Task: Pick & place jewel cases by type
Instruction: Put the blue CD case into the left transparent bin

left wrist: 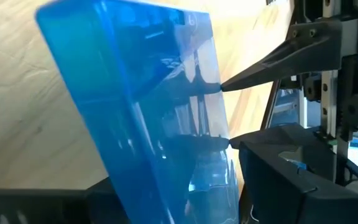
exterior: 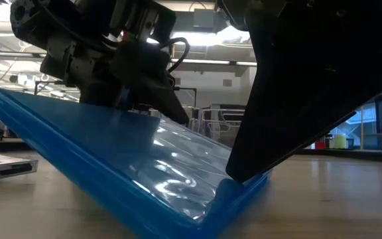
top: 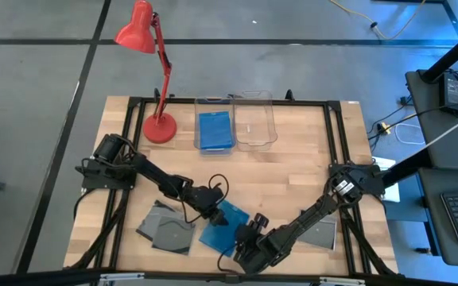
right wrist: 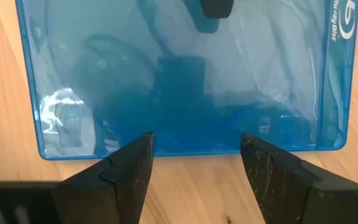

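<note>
Beside the wooden tabletop's [top: 293, 171] left edge, two smoky grey jewel cases [top: 168, 229] lie flat and overlapping near the front. The left gripper [top: 215, 208] is closing on the raised far edge of a glossy blue jewel case [exterior: 138, 166], tilted with its near edge resting on the wood at front centre. Part of a disc-format logo reads down one corner of its clear sleeve ("Blu-ray Disc" is legible). The right gripper [right wrist: 194, 155] stands spread just at that low edge, holding nothing. Another grey case [top: 318, 233] lies by the right edge. At the back edge, a red desk lamp [top: 151, 71] stands left of two clear bins; the left bin [top: 215, 131] holds blue cases, the right bin [top: 255, 121] none.
</note>
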Robot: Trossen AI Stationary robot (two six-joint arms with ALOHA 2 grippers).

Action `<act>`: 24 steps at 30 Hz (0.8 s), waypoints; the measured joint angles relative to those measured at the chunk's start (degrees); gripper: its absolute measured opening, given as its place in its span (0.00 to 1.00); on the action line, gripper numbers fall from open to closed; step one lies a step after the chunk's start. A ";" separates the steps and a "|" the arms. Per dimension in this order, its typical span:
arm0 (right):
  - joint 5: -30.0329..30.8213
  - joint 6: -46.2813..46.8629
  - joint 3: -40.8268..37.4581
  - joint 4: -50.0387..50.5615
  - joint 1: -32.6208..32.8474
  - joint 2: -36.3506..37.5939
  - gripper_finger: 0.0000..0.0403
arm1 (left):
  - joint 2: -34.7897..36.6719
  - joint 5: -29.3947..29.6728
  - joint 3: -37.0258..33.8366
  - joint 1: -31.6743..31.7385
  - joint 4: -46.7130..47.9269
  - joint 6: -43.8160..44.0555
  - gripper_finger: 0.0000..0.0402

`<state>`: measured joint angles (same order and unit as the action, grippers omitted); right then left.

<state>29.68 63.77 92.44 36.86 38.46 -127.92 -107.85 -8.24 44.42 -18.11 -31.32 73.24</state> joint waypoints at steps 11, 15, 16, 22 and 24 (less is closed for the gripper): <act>-0.21 0.00 0.00 0.14 0.00 0.00 0.60 | 0.17 -0.08 0.00 0.71 -0.30 -0.03 0.20; -0.31 -0.02 0.00 1.05 0.09 0.10 0.60 | 0.28 -0.10 0.07 1.46 -0.66 0.01 0.11; -0.82 0.02 0.00 1.56 0.11 0.33 0.60 | 0.31 -0.28 0.11 1.68 -0.69 0.02 0.08; 1.67 -2.58 -0.10 6.20 0.54 5.64 0.60 | 0.35 -3.90 0.11 3.73 -1.87 -1.34 0.02; 2.44 -3.69 -0.07 8.90 0.60 7.38 0.60 | 0.33 -5.72 0.08 4.76 -3.79 -1.63 0.03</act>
<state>32.13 60.08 92.38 45.76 39.06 -120.54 -107.53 -13.96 44.50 -13.35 -35.11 71.61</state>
